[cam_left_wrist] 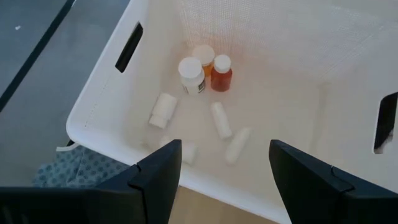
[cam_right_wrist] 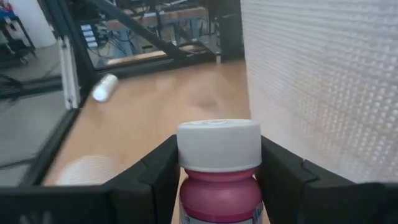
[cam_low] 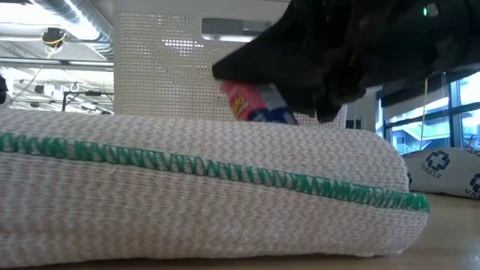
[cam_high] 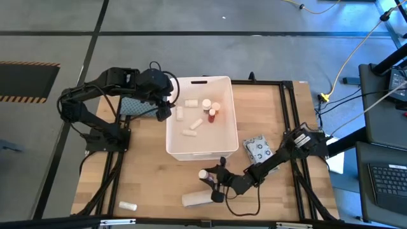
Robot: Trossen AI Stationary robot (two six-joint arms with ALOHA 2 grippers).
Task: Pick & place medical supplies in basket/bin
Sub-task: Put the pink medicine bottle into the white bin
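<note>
The white tub (cam_high: 202, 149) stands mid-table and holds several supplies: a white-capped bottle (cam_left_wrist: 191, 74), two orange bottles (cam_left_wrist: 221, 72) and white rolls (cam_left_wrist: 220, 119). My left gripper (cam_left_wrist: 225, 165) (cam_high: 164, 109) hangs open over the tub's left rim. My right gripper (cam_high: 214, 182) (cam_right_wrist: 219, 162), near the tub's near wall, is shut on a white-capped pink bottle (cam_right_wrist: 219, 180). A beige roll (cam_high: 196, 200) (cam_low: 202, 195) lies on the table beside it. A small white roll (cam_high: 128, 206) lies near the near-left corner, and the patterned packet (cam_high: 259, 148) lies right of the tub. My right gripper pinches the pink bottle between its two fingers (cam_right_wrist: 158, 174), which lie on either side of its body just below the white cap (cam_right_wrist: 219, 146). The fingers come roughly level from the table's right. The cap end sticks out past them; whether the bottle rests on the table I cannot tell.
A teal patterned cloth (cam_high: 137, 107) lies left of the tub, under my left arm. The black table frame (cam_high: 289, 108) runs along the edges. Bare wood (cam_high: 140, 172) lies on the near-left part of the table.
</note>
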